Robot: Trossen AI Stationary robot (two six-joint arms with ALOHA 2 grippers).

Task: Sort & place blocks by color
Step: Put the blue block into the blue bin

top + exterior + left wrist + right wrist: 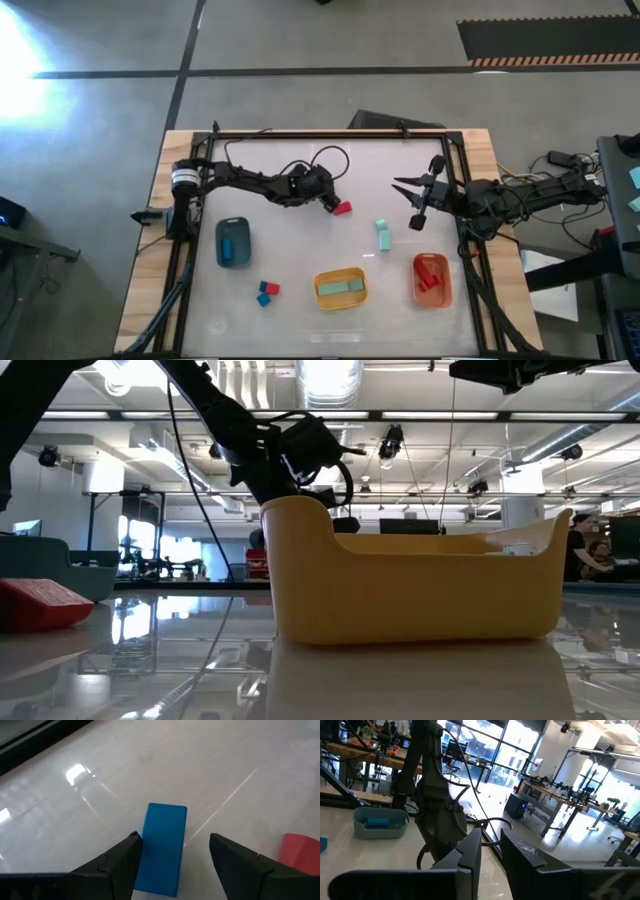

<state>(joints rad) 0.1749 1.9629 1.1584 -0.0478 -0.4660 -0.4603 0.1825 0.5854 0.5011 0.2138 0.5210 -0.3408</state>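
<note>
Blocks: small blocks in red, mint and blue are seen on the white table [300,180] and in the bins.
Blue block [162,847]: it is seen lying flat on the table between the left gripper's fingers, about the middle of the table; whether it is touched cannot be told.
Left gripper [329,204]: it is held low over the blue block, and its fingers [112,865] are spread apart, one on each side of the block.
Red block [343,209]: it is found just beside the left gripper, at 3 o'clock from it.
Mint block [383,235]: it is seen lying against another mint block at 4 o'clock from the table's middle.
Red and blue pair [267,292]: these are seen touching, at 7 o'clock.
Blue-grey bin [233,243]: placed at 8 o'clock, a blue block is held in it.
Yellow bin [341,288]: placed at 6 o'clock, a mint bar is held in it.
Orange bin [432,281]: placed at 5 o'clock, red blocks are held in it.
Right gripper [414,200]: it is held up at 3 o'clock; its fingers [470,855] are almost together and nothing is held.
</note>
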